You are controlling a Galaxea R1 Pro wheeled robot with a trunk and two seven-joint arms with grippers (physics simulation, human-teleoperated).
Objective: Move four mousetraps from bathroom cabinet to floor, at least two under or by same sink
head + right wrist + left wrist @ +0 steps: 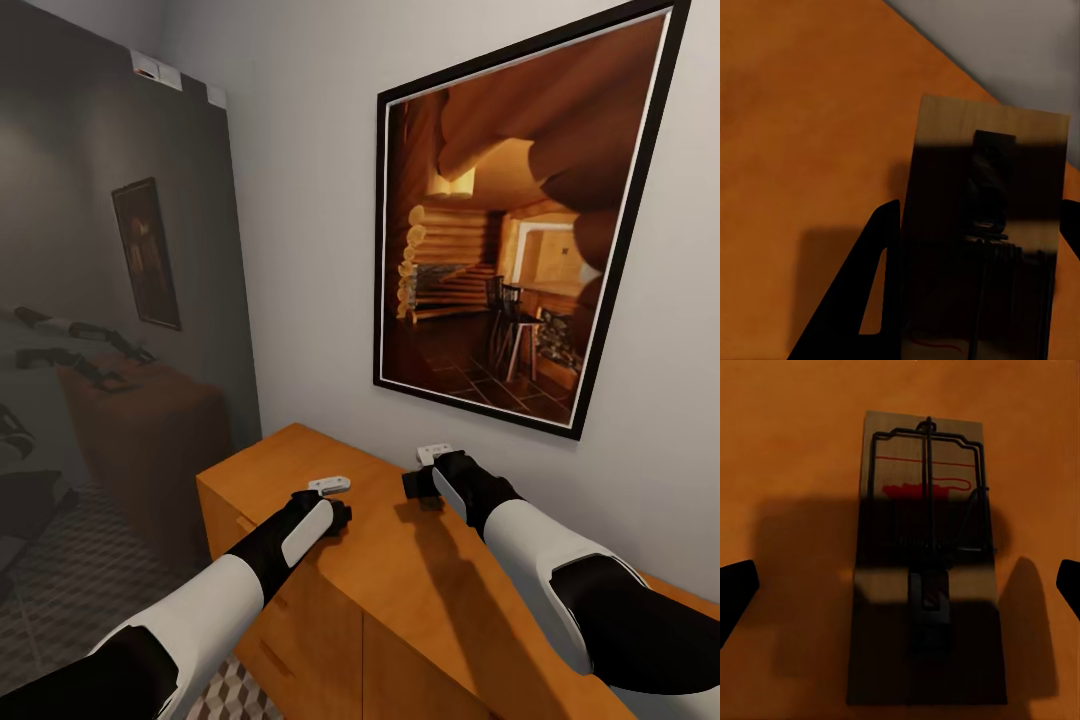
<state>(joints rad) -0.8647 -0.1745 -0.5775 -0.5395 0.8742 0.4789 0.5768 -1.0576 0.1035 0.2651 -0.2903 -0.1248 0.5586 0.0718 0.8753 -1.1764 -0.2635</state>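
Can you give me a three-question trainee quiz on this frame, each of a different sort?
1. True or false: the mousetrap under the left gripper lies flat on the cabinet top.
2. The left gripper's fingers are: A) spread wide of the trap, B) clamped on it, C) resting on the floor.
3. Fill in: on the wall above the cabinet hangs a framed ____.

Key: 1 true. 2 A. 3 picture, showing a log-cabin interior.

mousetrap [982,247] cut off by edge, wire in shadow
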